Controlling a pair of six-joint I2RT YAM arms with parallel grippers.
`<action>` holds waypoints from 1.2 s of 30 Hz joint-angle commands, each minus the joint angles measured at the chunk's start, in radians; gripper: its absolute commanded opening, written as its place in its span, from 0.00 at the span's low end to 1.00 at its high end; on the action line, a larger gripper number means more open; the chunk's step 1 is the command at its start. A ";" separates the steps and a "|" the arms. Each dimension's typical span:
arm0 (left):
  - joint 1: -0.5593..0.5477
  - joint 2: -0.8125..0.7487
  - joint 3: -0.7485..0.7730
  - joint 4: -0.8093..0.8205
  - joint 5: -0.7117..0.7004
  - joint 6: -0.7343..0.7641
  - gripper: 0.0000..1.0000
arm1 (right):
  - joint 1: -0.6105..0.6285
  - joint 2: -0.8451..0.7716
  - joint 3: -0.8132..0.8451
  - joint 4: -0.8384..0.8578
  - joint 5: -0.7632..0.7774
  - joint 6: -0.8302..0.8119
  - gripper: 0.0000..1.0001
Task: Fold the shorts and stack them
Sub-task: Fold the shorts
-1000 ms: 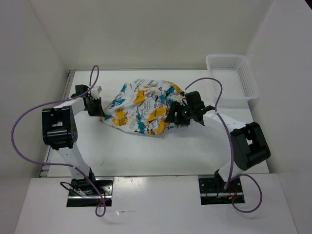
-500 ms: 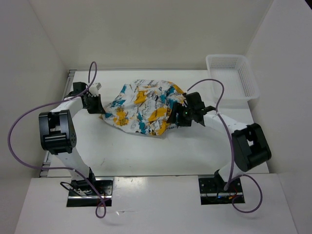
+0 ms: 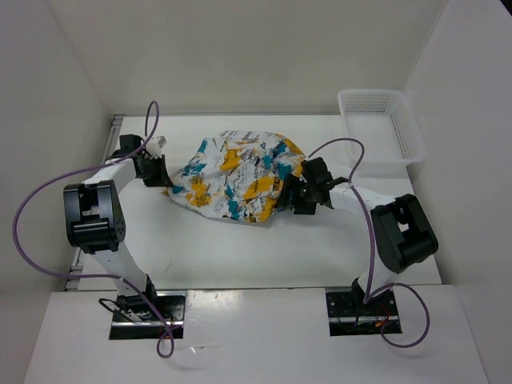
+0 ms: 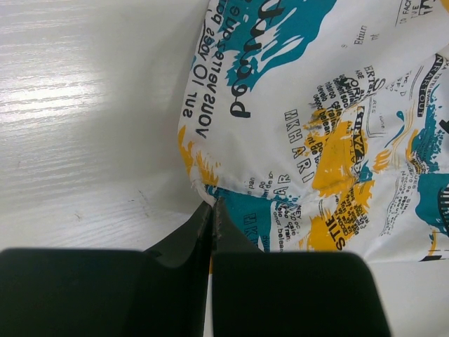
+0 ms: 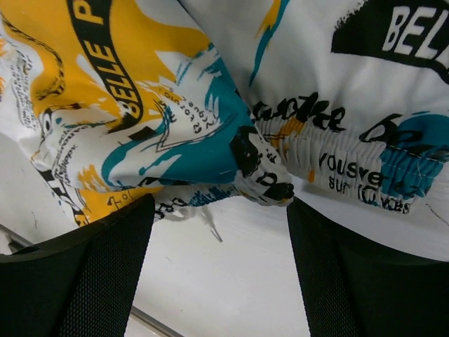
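The shorts (image 3: 236, 176), white with a teal, yellow-orange and black print, lie bunched in the middle of the table. My left gripper (image 3: 164, 178) sits at their left edge. In the left wrist view its jaws (image 4: 212, 208) are pressed together on the hem of the shorts (image 4: 316, 105), a sliver of fabric showing between them. My right gripper (image 3: 293, 196) is at the shorts' right edge, open. In the right wrist view its fingers (image 5: 105, 267) stand wide apart, and a gathered waistband corner of the shorts (image 5: 263, 172) hangs just above the gap, touching neither finger.
A white mesh basket (image 3: 380, 128) stands at the back right of the table (image 3: 240, 248). White walls close the table in on the left, back and right. Purple cables loop over both arms.
My right gripper has shifted slightly nearer along the shorts' right edge, its jaws a touch wider. The left gripper stays shut on the hem.
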 commanded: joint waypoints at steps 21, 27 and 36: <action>0.049 -0.078 0.143 -0.050 0.108 0.004 0.00 | -0.035 -0.056 0.112 0.266 -0.043 0.071 0.00; 0.083 -0.130 0.382 -0.136 0.142 0.004 0.00 | -0.127 -0.192 0.285 0.225 -0.034 -0.015 0.00; 0.182 -0.194 0.836 -0.224 0.208 0.004 0.00 | -0.219 -0.303 0.636 0.012 -0.109 -0.191 0.00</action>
